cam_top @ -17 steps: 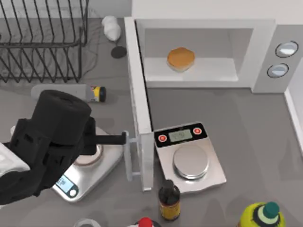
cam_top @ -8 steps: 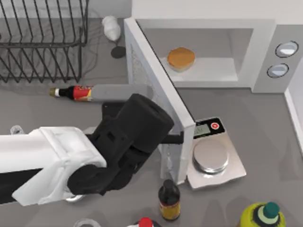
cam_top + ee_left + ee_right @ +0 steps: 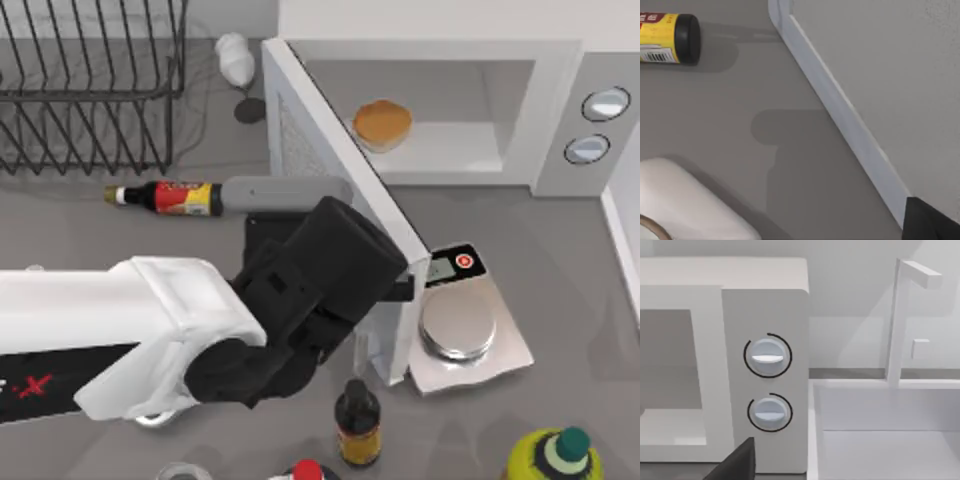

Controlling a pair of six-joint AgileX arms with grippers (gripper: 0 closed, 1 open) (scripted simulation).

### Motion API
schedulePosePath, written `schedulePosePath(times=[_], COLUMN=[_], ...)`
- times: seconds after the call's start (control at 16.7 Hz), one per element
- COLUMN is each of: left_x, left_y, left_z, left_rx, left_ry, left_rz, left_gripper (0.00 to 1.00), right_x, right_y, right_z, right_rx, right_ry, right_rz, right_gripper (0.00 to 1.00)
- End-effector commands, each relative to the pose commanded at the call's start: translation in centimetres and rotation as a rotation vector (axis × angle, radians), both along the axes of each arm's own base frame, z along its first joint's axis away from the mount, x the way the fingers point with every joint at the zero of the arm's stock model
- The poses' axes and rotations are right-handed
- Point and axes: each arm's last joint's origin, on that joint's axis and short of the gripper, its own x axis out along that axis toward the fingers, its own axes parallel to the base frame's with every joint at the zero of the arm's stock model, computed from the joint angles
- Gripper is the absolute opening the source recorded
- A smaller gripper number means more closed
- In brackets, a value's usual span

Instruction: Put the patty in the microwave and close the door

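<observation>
Inside the microwave point(image 3: 560, 120) sits the patty point(image 3: 382, 124), light and soft; I push the stiff half-shut door point(image 3: 345, 190) near its free edge, left pincer's grip hidden.

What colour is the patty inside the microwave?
Golden-brown patty, paler at its lower edge; the top view shows it best.

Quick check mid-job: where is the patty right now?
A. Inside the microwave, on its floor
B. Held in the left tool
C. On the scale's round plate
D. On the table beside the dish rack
A: the patty sits on the pale floor inside the microwave, behind the partly swung door, in the top view.
</observation>
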Motion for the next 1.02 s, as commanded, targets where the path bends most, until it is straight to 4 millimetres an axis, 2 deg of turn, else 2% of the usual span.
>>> schedulePosePath(times=[0.3,0.42,0.84,1.02], left_x=[0.0,-0.3,-0.3,-0.2], left_y=[-5.8,-7.5,-8.3,-10.5], left_z=[0.1,0.1,0.0,-0.2], left_rx=[-0.009,-0.014,-0.009,0.001], left_ry=[-0.002,-0.004,-0.002,-0.001], left_rz=[0.000,-0.003,-0.002,0.001], left_gripper=[0.00,0.00,0.00,0.00], right_x=[0.0,0.0,0.0,0.0], right_y=[0.0,0.0,0.0,0.0], right_z=[0.0,0.0,0.0,0.0], right_rx=[0.000,0.000,0.000,0.000], right_ry=[0.000,0.000,0.000,0.000], right_rz=[0.000,0.000,0.000,0.000], right_gripper=[1.00,1.00,1.00,1.00])
